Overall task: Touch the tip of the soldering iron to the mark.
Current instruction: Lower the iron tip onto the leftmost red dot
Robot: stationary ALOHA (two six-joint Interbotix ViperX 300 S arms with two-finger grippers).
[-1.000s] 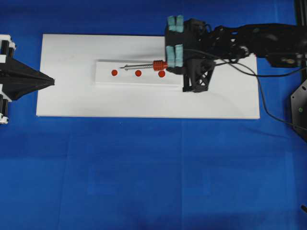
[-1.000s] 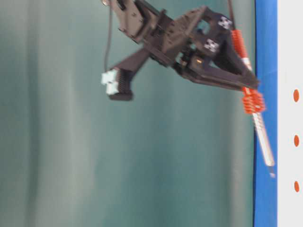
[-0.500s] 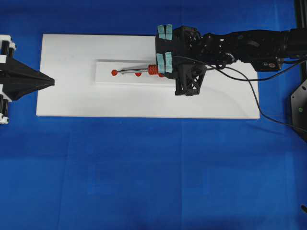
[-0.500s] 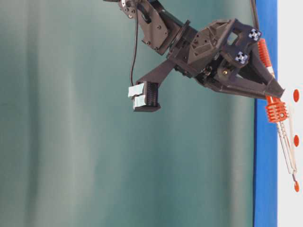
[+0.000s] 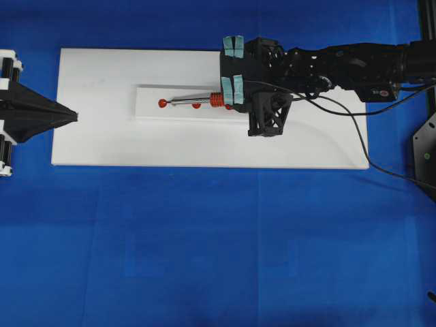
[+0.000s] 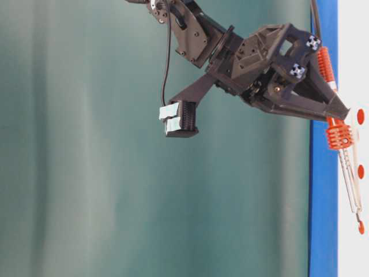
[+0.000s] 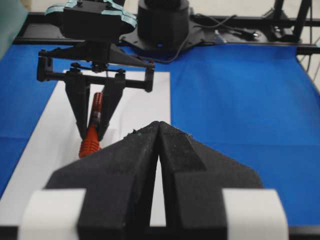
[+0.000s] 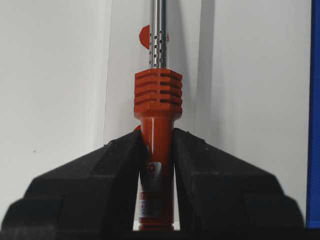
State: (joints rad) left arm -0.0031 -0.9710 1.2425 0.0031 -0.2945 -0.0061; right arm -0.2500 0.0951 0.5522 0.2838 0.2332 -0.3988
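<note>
My right gripper is shut on the orange-red handle of the soldering iron, which slopes down to the left over the white block. The centre dot of three lies partly under the silver shaft. The pointed tip sits at the left end dot. From table level the tip is down at that end dot, on the mark. In the right wrist view the handle sits between the jaws, with the centre dot behind the shaft. My left gripper is shut and empty at the board's left edge.
The block lies on a white board over a blue table cover. The iron's black cord trails from the right arm across the board's right end. A black frame stands at the far right.
Over the last second my right gripper carried the iron left and down, bringing the tip from above the block to the left end dot. It has barely moved in the last half second.
</note>
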